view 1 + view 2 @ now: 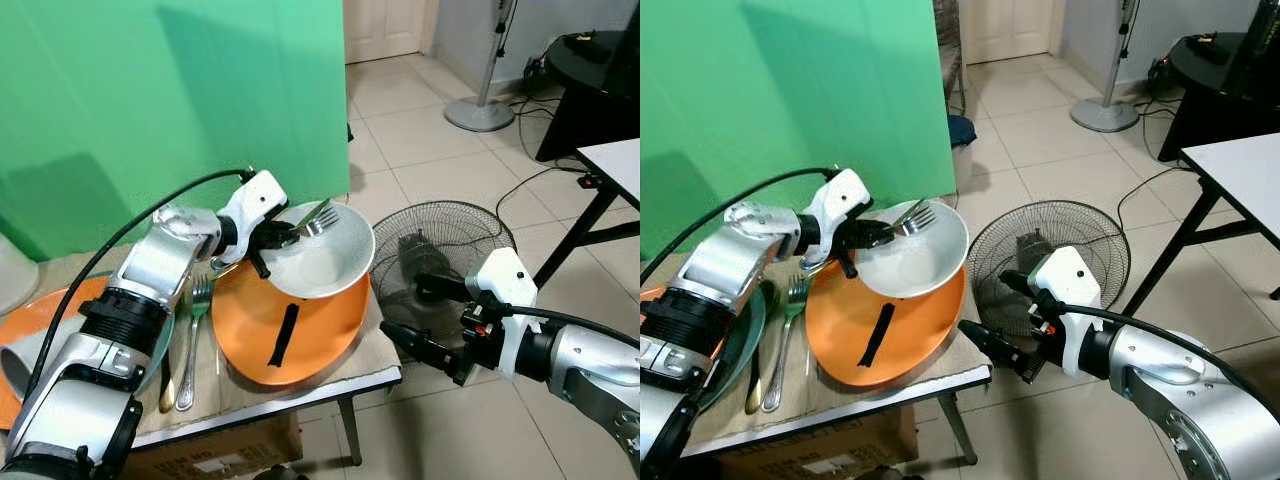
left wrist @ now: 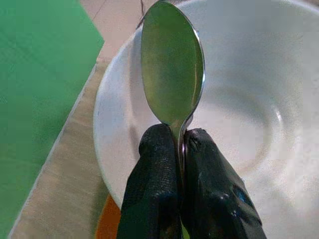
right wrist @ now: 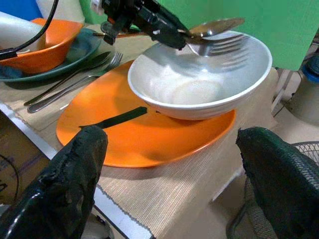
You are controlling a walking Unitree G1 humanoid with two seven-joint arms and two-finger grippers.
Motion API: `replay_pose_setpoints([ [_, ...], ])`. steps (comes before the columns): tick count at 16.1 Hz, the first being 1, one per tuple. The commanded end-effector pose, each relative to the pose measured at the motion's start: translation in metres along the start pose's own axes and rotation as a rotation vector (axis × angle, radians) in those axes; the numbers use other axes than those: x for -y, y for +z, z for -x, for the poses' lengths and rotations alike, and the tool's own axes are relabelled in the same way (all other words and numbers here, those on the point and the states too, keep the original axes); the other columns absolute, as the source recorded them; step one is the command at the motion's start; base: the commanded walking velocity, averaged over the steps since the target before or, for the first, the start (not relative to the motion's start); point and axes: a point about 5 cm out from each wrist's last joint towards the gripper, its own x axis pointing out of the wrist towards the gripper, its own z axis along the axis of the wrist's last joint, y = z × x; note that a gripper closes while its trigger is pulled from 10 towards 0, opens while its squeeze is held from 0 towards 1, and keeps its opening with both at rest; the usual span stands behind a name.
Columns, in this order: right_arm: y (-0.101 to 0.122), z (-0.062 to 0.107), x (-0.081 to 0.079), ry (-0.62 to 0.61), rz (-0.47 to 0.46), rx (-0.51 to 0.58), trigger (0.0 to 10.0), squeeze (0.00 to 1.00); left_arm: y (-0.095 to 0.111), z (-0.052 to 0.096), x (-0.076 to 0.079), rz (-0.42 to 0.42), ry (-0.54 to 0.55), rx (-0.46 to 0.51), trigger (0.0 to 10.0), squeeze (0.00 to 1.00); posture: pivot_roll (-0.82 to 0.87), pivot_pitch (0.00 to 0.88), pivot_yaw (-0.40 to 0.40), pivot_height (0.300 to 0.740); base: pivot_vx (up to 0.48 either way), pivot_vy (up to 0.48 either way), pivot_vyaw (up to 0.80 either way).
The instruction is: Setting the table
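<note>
**Spoon and fork held over the white bowl**

The left gripper (image 1: 292, 232), centre of the frame, is clamped on a spoon (image 2: 172, 64) and a fork (image 3: 219, 44) above the white bowl (image 1: 322, 262) on the orange plate (image 1: 290, 335). Best lower them beside the plate before letting go. The right gripper (image 1: 425, 315), lower right, is spread, holding nothing. Counted: two plates, two bowls, two forks, two spoons
</note>
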Motion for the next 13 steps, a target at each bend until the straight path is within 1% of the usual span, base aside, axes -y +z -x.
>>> replay_pose_setpoints([
  [1, 0.0027, -0.0023, -0.0031, 0.021, 0.014, 0.006, 10.0, 0.0, 0.0074, 0.0014, -0.0064, -0.035, 0.042, 0.008, 10.0, 0.0, -0.1, 0.0, 0.133, 0.74, 0.0, 0.0, 0.0],
  [4, 0.0022, -0.0024, -0.0041, 0.023, 0.012, 0.007, 10.0, 0.0, 0.0076, 0.0017, -0.0075, -0.025, 0.053, 0.014, 10.0, 0.0, -0.1, 0.0, 0.132, 0.74, 0.0, 0.0, 0.0],
  [5, 0.0021, -0.0027, -0.0044, 0.025, 0.012, 0.007, 10.0, 0.0, 0.0084, 0.0024, -0.0061, -0.016, 0.035, 0.023, 9.1, 0.0, -0.1, 0.0, 0.131, 0.74, 0.0, 0.0, 0.0],
  [6, 0.002, -0.0028, -0.0045, 0.026, 0.011, 0.007, 10.0, 0.0, 0.0088, 0.0027, -0.0054, -0.013, 0.028, 0.028, 3.3, 0.0, -0.1, 0.0, 0.131, 0.74, 0.0, 0.0, 0.0],
  [7, 0.0018, -0.003, -0.0047, 0.028, 0.011, 0.006, 10.0, 0.0, 0.0094, 0.0027, -0.0039, -0.001, 0.016, 0.035, 0.0, 0.0, -0.1, 0.0, 0.13, 0.74, 0.0, 0.0, 0.0],
  [9, 0.0018, -0.0032, -0.0048, 0.03, 0.012, 0.006, 10.0, 0.0, 0.0083, 0.0018, -0.0025, -0.005, 0.01, 0.029, 0.0, 0.0, -0.1, 0.0, 0.13, 0.74, 0.0, 0.0, 0.0],
  [10, 0.0018, -0.0033, -0.0048, 0.03, 0.013, 0.005, 10.0, 0.0, 0.0075, 0.0012, -0.0018, -0.013, 0.007, 0.021, 7.8, 0.0, -0.1, 0.0, 0.13, 0.74, 0.0, 0.0, 0.0],
  [11, 0.0015, -0.0031, -0.0046, 0.029, 0.014, 0.004, 10.0, 0.0, 0.0074, -0.0001, -0.0023, -0.03, 0.032, 0.01, 10.0, 0.0, -0.1, 0.0, 0.13, 0.74, 0.0, 0.0, 0.0],
  [12, 0.0013, -0.0032, -0.0046, 0.03, 0.014, 0.003, 10.0, 0.0, 0.0072, -0.0006, -0.0018, -0.02, 0.025, 0.012, 10.0, 0.0, -0.1, 0.0, 0.13, 0.74, 0.0, 0.0, 0.0],
  [13, 0.0013, -0.0034, -0.0047, 0.03, 0.015, 0.003, 10.0, 0.0, 0.0076, -0.0008, -0.0018, -0.012, 0.024, 0.016, 10.0, 0.13, -0.1, 0.0, 0.13, 0.74, 0.0, 0.0, 0.0],
])
